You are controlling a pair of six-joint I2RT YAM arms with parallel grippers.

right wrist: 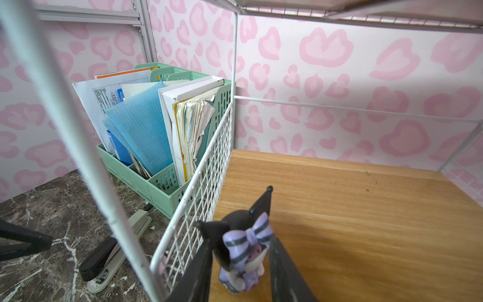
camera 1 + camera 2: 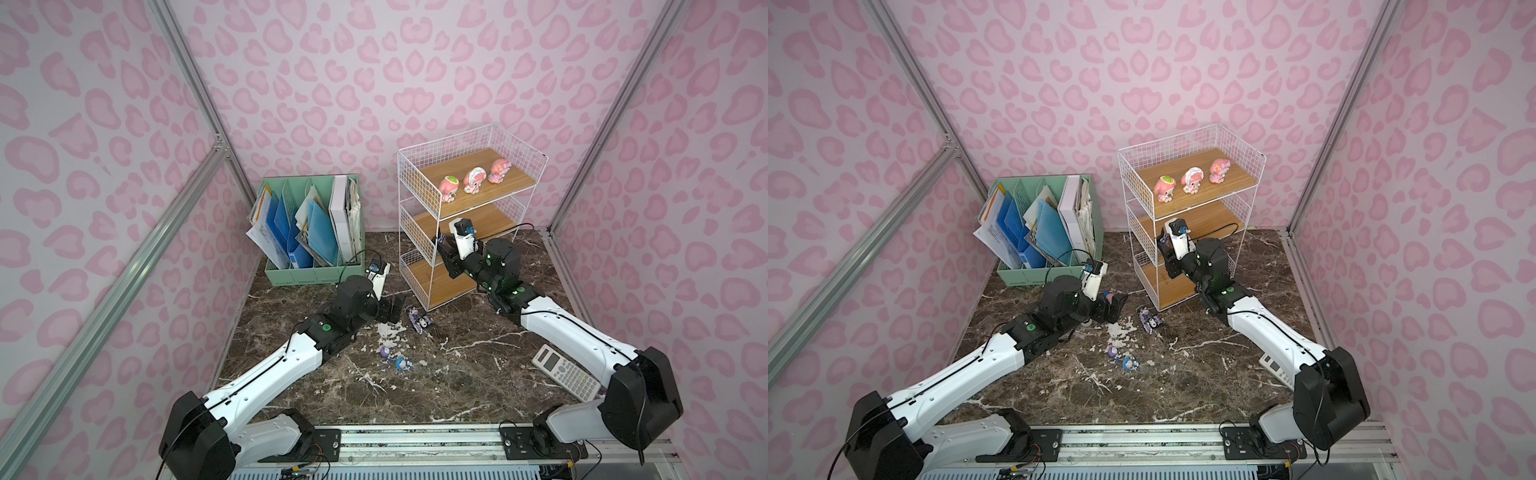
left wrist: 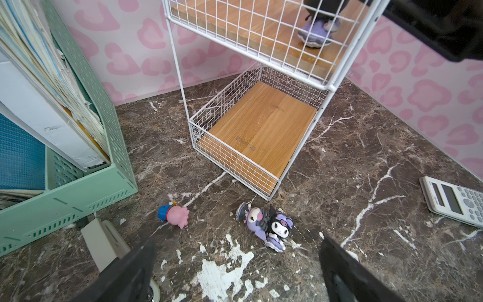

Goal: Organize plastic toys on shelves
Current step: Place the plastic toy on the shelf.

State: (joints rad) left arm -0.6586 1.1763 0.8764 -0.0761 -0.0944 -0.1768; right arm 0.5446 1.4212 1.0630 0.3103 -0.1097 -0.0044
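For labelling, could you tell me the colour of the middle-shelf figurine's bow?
The bow is lilac with dark stripes; best in the right wrist view.

3 pink toys (image 2: 1192,180) on rack's (image 2: 1140,183) top board, upper ctr; black/purple toys (image 2: 1150,319) lie on table (image 2: 1187,374), mid-frame, just below rack.

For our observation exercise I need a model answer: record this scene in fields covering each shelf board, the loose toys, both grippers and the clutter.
Top board: three pink figurines upright
Middle board: black figurine standing between the jaws of the right gripper; grip unclear
Bottom board: bare
Tabletop toys: two black-and-purple figurines lying together by the rack; pink toy with blue hat; tiny purple toy; tiny blue toy
Left gripper: jaws open, nothing between them
Other items: calculator, stapler, file organizer
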